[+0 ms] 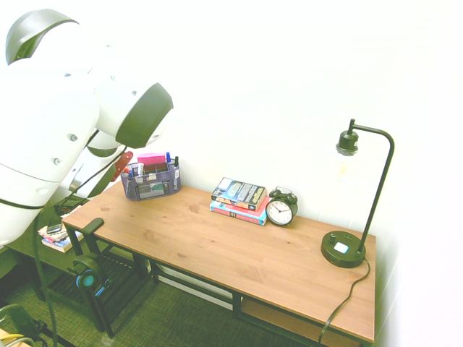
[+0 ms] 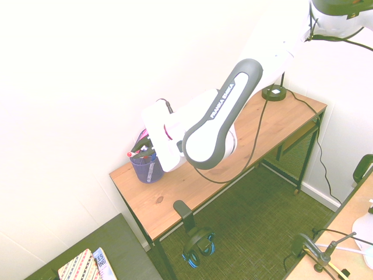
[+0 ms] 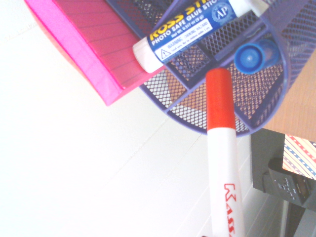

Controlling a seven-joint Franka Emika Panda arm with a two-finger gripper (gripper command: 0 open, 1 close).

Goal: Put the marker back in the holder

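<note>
The marker [image 3: 223,163], a white barrel with a red cap, rises from the wrist view's lower edge. Its capped end hangs over the rim of the holder [image 3: 270,94], a purple-blue mesh organizer. In the second exterior view my gripper [image 2: 141,148] hovers just above the holder [image 2: 147,169], shut on the marker [image 2: 131,154], whose red tip pokes out to the left. The holder [image 1: 150,182] stands at the desk's back left corner by the wall. There the arm's large links hide most of the gripper.
The holder contains a glue stick [image 3: 197,29], a pink notepad [image 3: 89,44] and a blue-capped pen [image 3: 249,57]. Stacked books [image 1: 239,199], an alarm clock [image 1: 280,210] and a black lamp [image 1: 346,246] stand along the desk. Headphones [image 1: 87,278] hang off the left edge.
</note>
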